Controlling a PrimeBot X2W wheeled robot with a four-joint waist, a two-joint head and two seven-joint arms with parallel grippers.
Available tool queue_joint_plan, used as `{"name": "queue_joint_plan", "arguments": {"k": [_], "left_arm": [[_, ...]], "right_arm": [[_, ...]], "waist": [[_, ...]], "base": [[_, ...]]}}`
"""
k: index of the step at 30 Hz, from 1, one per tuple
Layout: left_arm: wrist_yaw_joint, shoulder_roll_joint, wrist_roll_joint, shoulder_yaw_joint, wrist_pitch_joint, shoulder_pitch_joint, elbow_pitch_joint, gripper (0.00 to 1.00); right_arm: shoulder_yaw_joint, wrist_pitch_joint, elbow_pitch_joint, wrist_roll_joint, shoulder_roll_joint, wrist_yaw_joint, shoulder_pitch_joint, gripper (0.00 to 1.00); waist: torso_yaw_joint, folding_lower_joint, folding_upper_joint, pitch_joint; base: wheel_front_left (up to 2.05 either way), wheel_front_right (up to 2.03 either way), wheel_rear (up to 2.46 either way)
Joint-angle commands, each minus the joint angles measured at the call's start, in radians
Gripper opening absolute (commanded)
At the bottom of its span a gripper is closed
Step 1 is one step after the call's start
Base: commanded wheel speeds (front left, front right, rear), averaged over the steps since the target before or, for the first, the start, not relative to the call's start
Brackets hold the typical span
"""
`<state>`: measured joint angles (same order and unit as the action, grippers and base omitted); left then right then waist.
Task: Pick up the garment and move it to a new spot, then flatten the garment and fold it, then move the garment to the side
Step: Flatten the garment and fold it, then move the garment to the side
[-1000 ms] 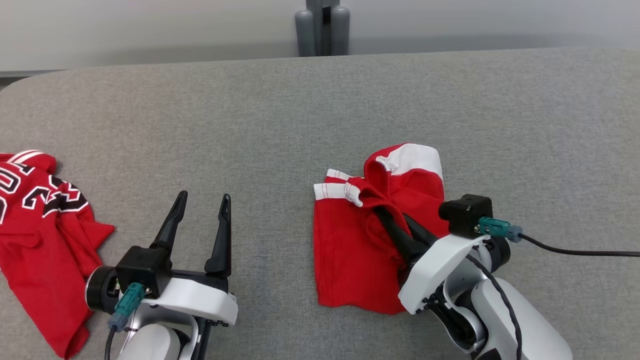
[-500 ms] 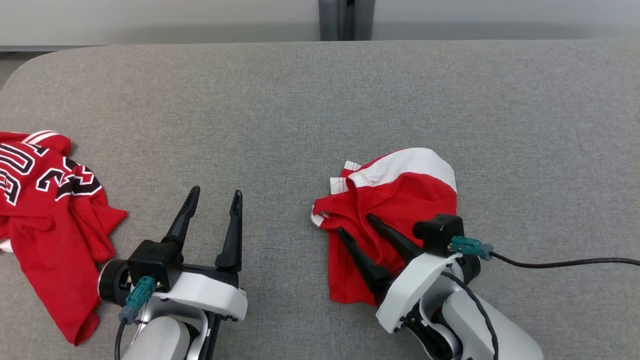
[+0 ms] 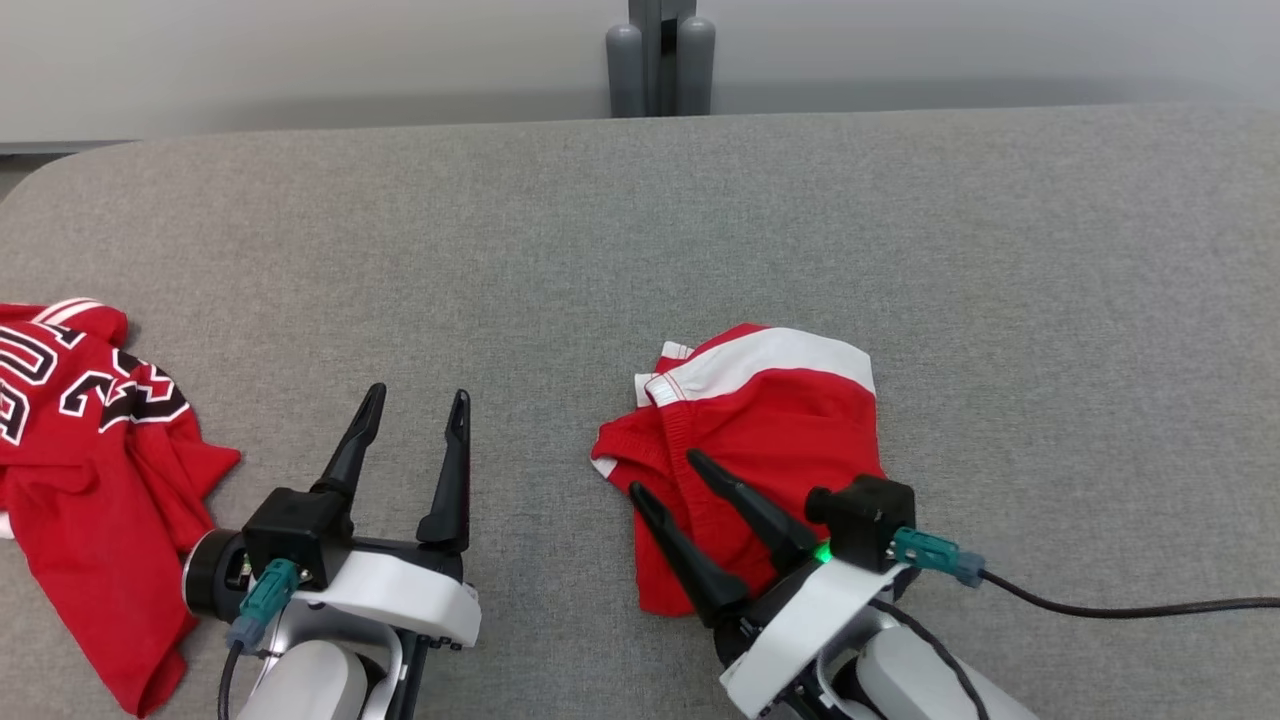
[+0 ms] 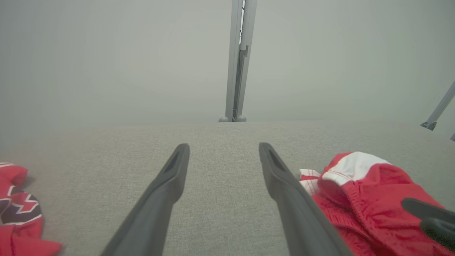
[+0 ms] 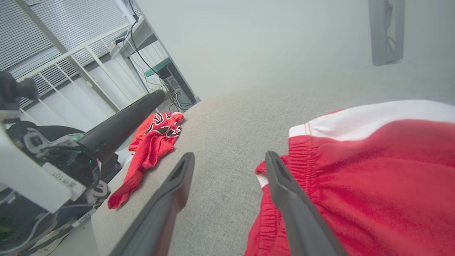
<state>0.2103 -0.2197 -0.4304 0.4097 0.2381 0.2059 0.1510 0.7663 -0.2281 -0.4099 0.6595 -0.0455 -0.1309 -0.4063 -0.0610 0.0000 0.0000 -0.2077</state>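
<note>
The garment [image 3: 780,420], red shorts with a white band, lies crumpled on the grey table [image 3: 500,250] just right of centre. My right gripper [image 3: 663,473] stands open over its near left edge, one finger above the red cloth and the other above bare table, holding nothing. In the right wrist view the garment [image 5: 373,170] lies under the right finger of that gripper [image 5: 229,155]. My left gripper [image 3: 418,393] is open over bare table to the garment's left, as the left wrist view also shows for gripper [image 4: 224,146] and garment [image 4: 362,192].
A red jersey [image 3: 90,470] with black and white lettering lies bunched at the table's left edge. A grey post [image 3: 660,60] stands behind the far edge. A black cable [image 3: 1120,605] trails right from my right wrist.
My right gripper has opened and let go of the garment, which has settled lower on the table. The right arm has drawn back toward me. The head camera has shifted slightly.
</note>
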Motion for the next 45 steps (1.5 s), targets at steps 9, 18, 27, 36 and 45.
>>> {"name": "queue_joint_plan", "arguments": {"k": [9, 18, 27, 36, 45], "left_arm": [[0.032, -0.048, -0.011, -0.039, 0.001, -0.051, -0.033, 1.0], [0.052, -0.07, -0.023, -0.052, -0.008, -0.098, -0.061, 1.0], [0.075, -0.089, -0.03, -0.064, -0.022, -0.15, -0.089, 1.0], [0.092, -0.106, -0.033, -0.07, -0.034, -0.166, -0.113, 1.0], [0.098, -0.101, -0.025, -0.057, -0.038, -0.146, -0.127, 1.0]], "right_arm": [[-0.319, -0.038, 0.172, -0.173, -0.046, 0.0, 0.145, 1.0], [-0.579, -0.018, 0.221, -0.323, -0.078, 0.0, 0.243, 1.0], [-0.693, 0.036, 0.252, -0.4, -0.072, 0.0, 0.318, 1.0], [-0.702, 0.058, 0.269, -0.403, -0.057, 0.0, 0.342, 1.0], [-0.707, 0.082, 0.245, -0.393, -0.071, 0.0, 0.33, 1.0]], "waist": [[0.056, 0.0, 0.0, 0.082], [0.087, 0.0, 0.0, 0.143], [0.095, 0.0, 0.0, 0.178], [0.089, 0.0, 0.0, 0.181], [0.045, 0.0, 0.0, 0.16]], "base": [[0.0, 0.0, 0.0], [0.0, 0.0, 0.0], [0.0, 0.0, 0.0], [0.0, 0.0, 0.0], [0.0, 0.0, 0.0]]}}
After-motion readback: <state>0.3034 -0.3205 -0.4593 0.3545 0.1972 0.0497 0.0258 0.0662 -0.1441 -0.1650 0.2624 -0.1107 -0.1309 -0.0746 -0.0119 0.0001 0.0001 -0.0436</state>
